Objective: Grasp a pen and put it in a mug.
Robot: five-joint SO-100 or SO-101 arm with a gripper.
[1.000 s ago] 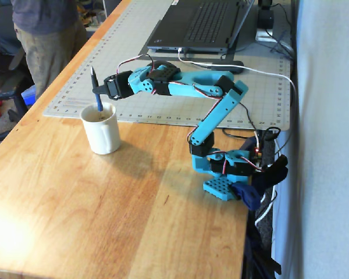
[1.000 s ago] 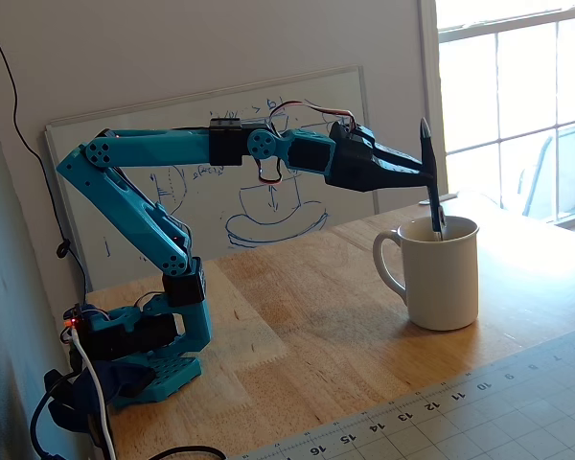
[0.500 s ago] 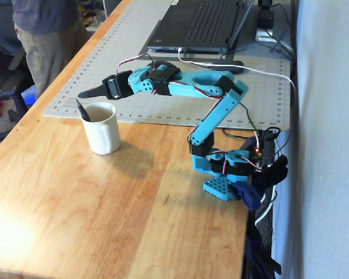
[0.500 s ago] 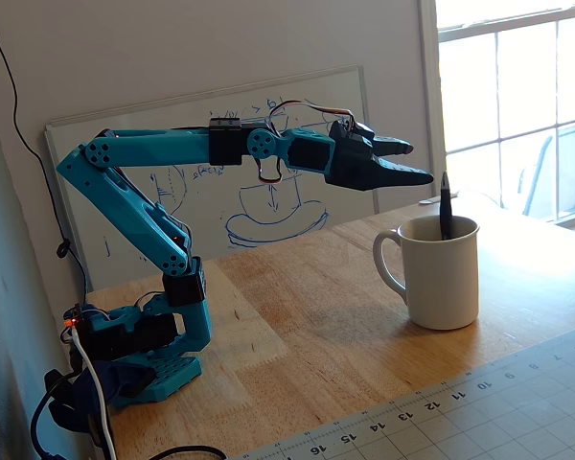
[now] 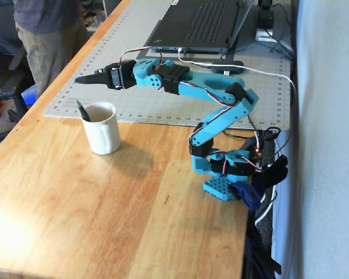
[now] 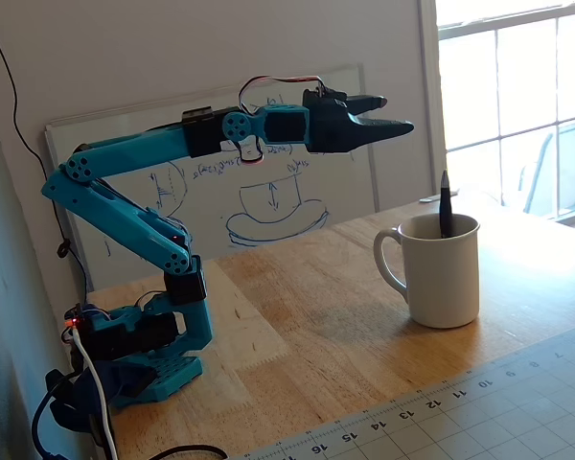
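So the pen is sitting inside the mug, leaning on the rim with its top end poking up past the lip. In a fixed view you can see it tilting toward the left side of the mug, and the mug itself is standing upright on the wooden counter with its handle out to the left in the other fixed view.

The fingers are hanging in the air above the mug and off to the left of it in that view, well clear of the pen and not touching anything. They're parted a bit, just a narrow gap between the two black tips, and there's nothing in them. In a fixed view the fingers are pointing left, sitting above and a little behind the mug, over the edge of the grey cutting mat.

The blue arm is stretching out roughly level from its base. A laptop is sitting on the mat well behind the fingers, a whiteboard is leaning on the wall, and a person is standing by the counter's far left corner.
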